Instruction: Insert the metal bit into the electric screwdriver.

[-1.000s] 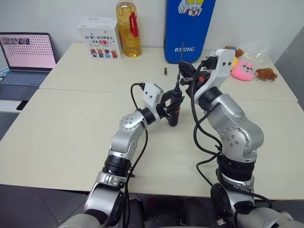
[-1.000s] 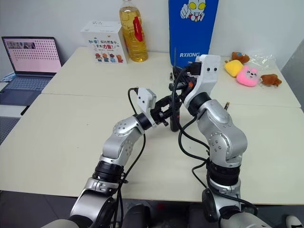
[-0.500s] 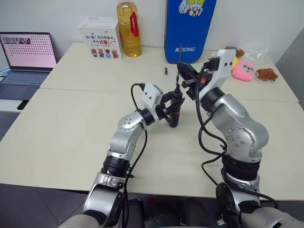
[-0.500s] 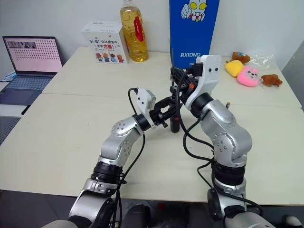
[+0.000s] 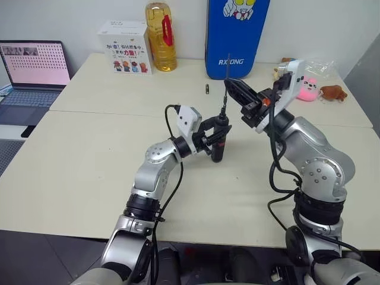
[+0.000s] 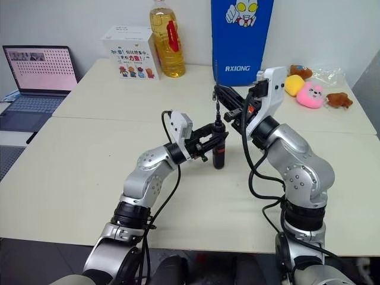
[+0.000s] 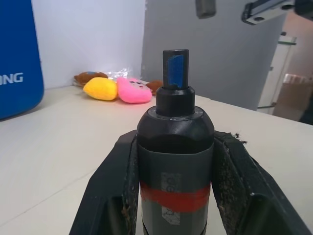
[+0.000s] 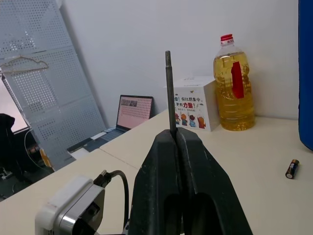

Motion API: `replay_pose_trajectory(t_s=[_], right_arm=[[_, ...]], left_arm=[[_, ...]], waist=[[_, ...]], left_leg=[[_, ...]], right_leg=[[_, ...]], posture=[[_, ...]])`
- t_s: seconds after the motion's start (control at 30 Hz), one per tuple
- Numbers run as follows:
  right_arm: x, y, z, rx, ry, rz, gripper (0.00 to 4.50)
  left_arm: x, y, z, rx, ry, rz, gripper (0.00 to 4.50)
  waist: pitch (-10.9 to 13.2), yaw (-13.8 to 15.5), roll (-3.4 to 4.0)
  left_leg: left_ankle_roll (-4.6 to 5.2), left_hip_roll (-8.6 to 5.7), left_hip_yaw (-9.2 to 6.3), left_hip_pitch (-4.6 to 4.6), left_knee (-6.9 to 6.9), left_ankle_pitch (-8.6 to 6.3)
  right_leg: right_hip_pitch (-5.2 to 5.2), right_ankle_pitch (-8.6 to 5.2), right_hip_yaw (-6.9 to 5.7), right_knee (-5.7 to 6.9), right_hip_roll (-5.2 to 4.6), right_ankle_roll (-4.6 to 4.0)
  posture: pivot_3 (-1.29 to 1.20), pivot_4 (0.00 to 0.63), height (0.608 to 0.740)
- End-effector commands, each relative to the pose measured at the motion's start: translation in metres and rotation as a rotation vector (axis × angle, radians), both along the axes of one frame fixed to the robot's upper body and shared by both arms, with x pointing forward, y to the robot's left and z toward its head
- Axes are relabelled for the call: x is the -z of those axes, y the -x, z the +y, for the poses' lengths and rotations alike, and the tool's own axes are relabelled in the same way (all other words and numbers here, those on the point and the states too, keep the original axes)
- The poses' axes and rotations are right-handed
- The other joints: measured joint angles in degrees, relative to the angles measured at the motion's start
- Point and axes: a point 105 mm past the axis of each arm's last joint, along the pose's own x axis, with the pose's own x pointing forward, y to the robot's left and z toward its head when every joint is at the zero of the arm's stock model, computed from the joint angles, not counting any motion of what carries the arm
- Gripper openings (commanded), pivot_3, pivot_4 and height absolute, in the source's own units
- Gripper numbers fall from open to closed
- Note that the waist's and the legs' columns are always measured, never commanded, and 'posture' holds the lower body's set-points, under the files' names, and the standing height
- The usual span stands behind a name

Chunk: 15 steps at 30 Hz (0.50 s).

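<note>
The thin dark-grey metal bit [image 8: 169,93], pinched upright in the right gripper [image 5: 237,90], hovers beside the black-and-red electric screwdriver [image 5: 219,138] clamped by the left gripper [image 6: 208,141], awaiting alignment over its tip.

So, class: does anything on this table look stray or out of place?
One thing: a small battery lies loose on the table near the blue board, away from the other items. The bottle and box stand upright, nothing spilled.

Robot lab or office: pale worktables [image 5: 89,178], open laptop [image 5: 32,68], pegboard panel [image 8: 44,73] along wall
</note>
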Motion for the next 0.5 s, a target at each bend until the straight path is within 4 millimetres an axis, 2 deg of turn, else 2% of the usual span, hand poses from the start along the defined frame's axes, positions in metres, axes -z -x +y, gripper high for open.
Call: replay_pose_trajectory(t_s=[0.03,0.27,0.5], right_arm=[[-0.009,0.007,-0.006,-0.040,0.001,-0.054,0.02],[-0.015,0.014,-0.010,-0.089,0.020,-0.065,0.02],[-0.006,0.019,-0.007,-0.080,-0.003,-0.039,0.02]], left_arm=[[-0.024,0.013,-0.002,0.104,0.039,-0.068,1.67],[-0.026,0.022,0.002,0.175,0.000,-0.078,1.67],[-0.019,0.023,0.002,0.170,-0.008,-0.068,1.67]], waist=[[0.0,0.0,0.00],[0.0,0.0,0.00],[0.0,0.1,-0.01]], left_leg=[[0.00,0.00,0.00,0.00,0.00,0.00],[0.00,0.00,0.00,0.00,0.00,0.00],[0.00,0.00,0.00,0.00,0.00,0.00]], right_leg=[[0.00,0.00,0.00,0.00,0.00,0.00],[0.00,0.00,0.00,0.00,0.00,0.00],[0.01,0.00,0.00,-0.01,0.00,0.00]], posture=[[0.00,0.150,0.740],[0.00,0.150,0.740],[0.00,0.150,0.740]])
